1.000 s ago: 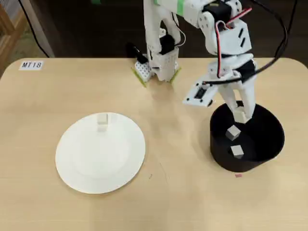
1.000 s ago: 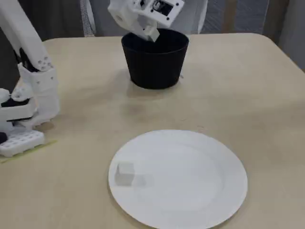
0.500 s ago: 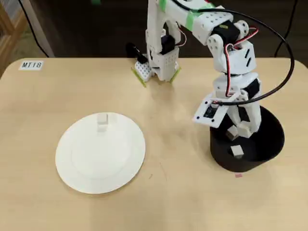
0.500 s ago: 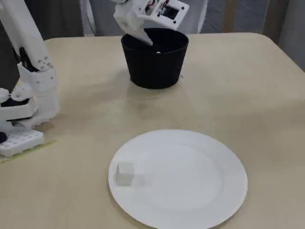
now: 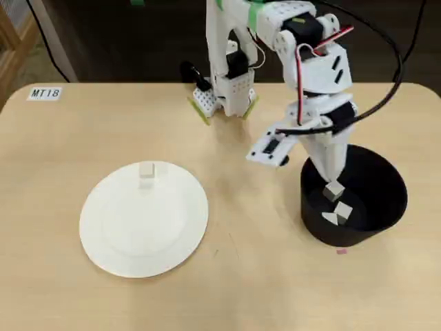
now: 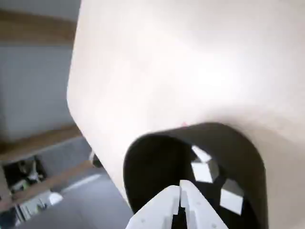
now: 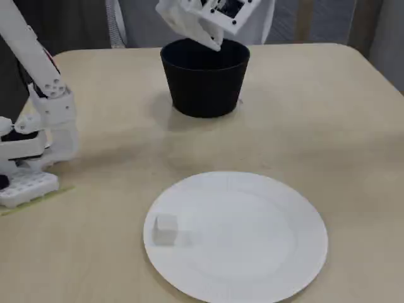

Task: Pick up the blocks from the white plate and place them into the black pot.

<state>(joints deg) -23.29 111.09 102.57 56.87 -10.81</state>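
In the overhead view the gripper [image 5: 333, 172], fingers pressed together and empty, hangs over the black pot [image 5: 386, 227] at its 10 o'clock rim. Three blocks [image 5: 335, 191] lie inside just below it; another block [image 5: 147, 171] sits at 12 o'clock on the white plate [image 5: 124, 241].

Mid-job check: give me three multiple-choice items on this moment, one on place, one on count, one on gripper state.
1. Where is the gripper?
A. over the white plate
B. above the black pot
C. on the bare table

2. How many blocks lie on the white plate?
A. one
B. two
C. four

3. The gripper is:
A. wide open
B. shut and empty
C. holding a block

Answers:
1 B, it hangs over the black pot in the overhead view.
2 A, a single block sits near the rim.
3 B, the wrist view shows its fingers together.
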